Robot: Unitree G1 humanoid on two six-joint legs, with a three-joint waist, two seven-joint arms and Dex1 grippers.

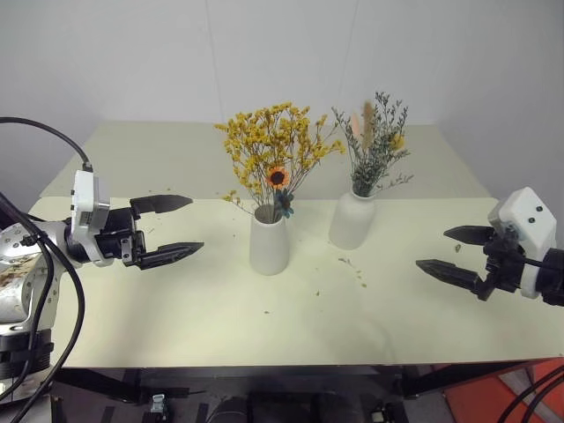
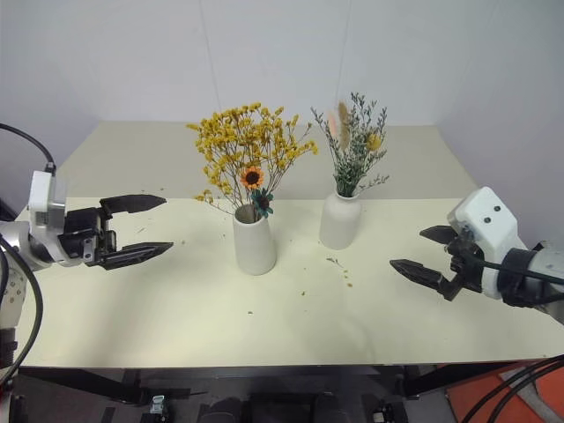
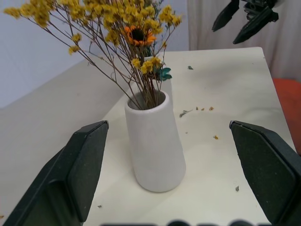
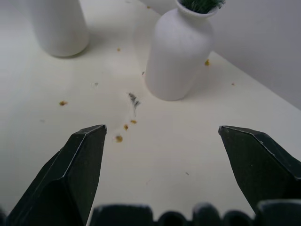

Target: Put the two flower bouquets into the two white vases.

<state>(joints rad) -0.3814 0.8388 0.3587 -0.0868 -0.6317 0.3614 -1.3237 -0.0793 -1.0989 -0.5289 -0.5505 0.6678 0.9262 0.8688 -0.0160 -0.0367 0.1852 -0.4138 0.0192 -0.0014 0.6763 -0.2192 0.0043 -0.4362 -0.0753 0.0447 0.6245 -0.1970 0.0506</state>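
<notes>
At the left edge of the head view the left gripper (image 1: 176,227) reaches in nearly level, fingers spread wide and empty; at the right edge the right gripper (image 1: 456,253) tilts slightly downward, likewise agape and empty. Between them on the table (image 1: 176,308), just above centre, the yellow bouquet (image 1: 273,150) stands in the tapered vase (image 1: 269,242). Just right of it, the grey-green bouquet (image 1: 377,145) stands in the rounded vase (image 1: 352,220).

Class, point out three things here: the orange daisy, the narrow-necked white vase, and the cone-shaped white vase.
orange daisy (image 1: 278,176), left eye view, flower centre.
narrow-necked white vase (image 1: 352,224), left eye view, rounded body.
cone-shaped white vase (image 3: 154,150), left wrist view, front wall.
</notes>
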